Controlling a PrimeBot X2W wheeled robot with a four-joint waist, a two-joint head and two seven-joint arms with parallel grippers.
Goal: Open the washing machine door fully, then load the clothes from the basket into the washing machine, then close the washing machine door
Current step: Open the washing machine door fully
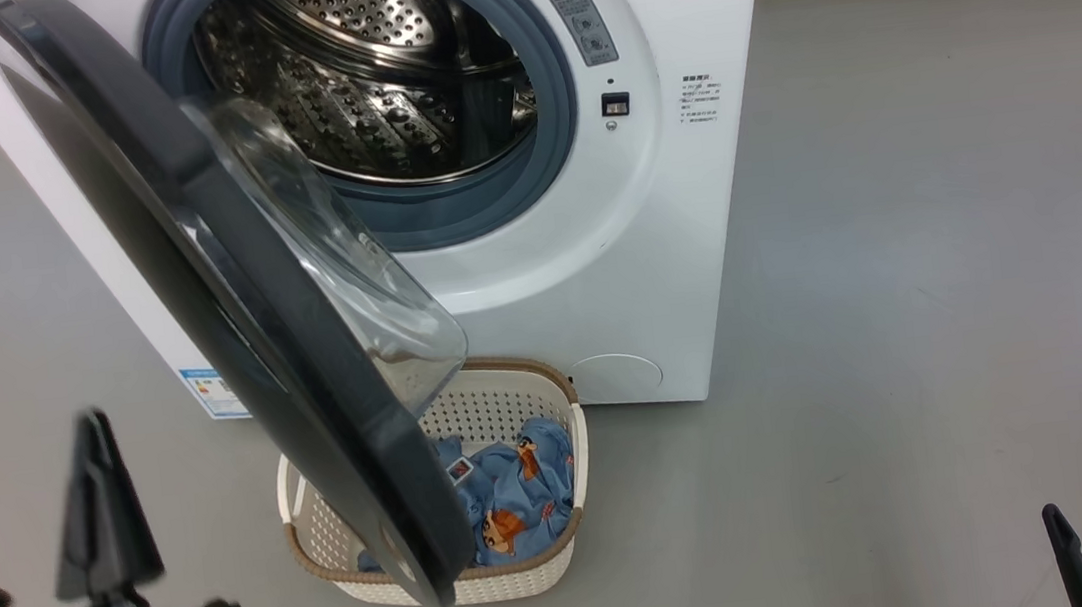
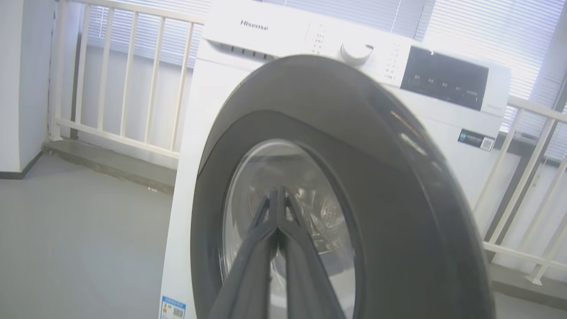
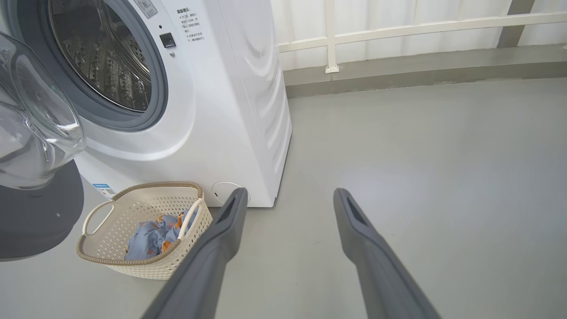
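Note:
The washing machine (image 1: 594, 238) stands with its washing machine door (image 1: 226, 276) swung partly out on its left hinge, so the steel drum (image 1: 357, 81) shows. The door's lower edge hangs over the basket (image 1: 565, 386), which sits on the floor against the machine's front. The clothes (image 1: 511, 493) lie in it, light blue with orange figures. My left gripper (image 1: 93, 421) is shut on nothing, left of the door. Its fingers (image 2: 274, 195) point at the door's outer face (image 2: 376, 177). My right gripper (image 3: 290, 195) is open over bare floor, right of the basket (image 3: 146, 268) and the clothes (image 3: 150, 237).
A white railing (image 3: 330, 35) on a low grey kerb (image 3: 421, 66) runs behind the machine. Open grey floor (image 1: 948, 251) spreads to the machine's right. A blue label (image 1: 208, 391) is stuck low on the machine's left front.

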